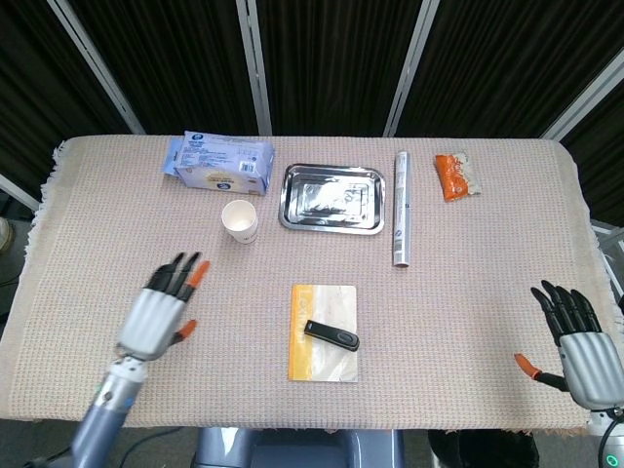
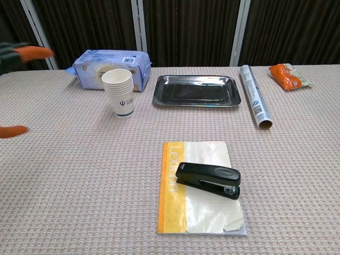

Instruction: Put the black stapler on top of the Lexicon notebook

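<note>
From the head view above the table, the black plastic stapler [image 1: 331,335] is lying flat on the Lexicon notebook with a yellow spine strip and pale cover [image 1: 324,346], slightly angled, near the notebook's middle. Both are sitting on the beige woven tablecloth [image 1: 468,292] toward the front centre. The left hand [image 1: 159,315], silver with black fingers and orange tips, is hovering well to the left of the notebook, fingers spread and holding nothing, well apart from the stapler. The right hand [image 1: 577,346] is waiting at the table's front right corner, fingers also spread, far from the stapler. Along the back are sitting a light blue plastic packet [image 1: 217,164], a white paper cup [image 1: 240,220], a shiny rectangular metal tray [image 1: 332,198], a silver foil roll [image 1: 400,207] and an orange snack bag [image 1: 456,175].

Seen from the chest view, the stapler [image 2: 208,179] is resting across the notebook [image 2: 200,196], touching its cover, its long side running left to right. Only blurred orange fingertips [image 2: 33,52] of the left hand are showing at the far left edge, well away from the stapler. The stacked paper cup [image 2: 120,92], blue packet [image 2: 109,68], tray [image 2: 196,90], foil roll [image 2: 255,102] and snack bag [image 2: 286,76] are standing behind.
</note>
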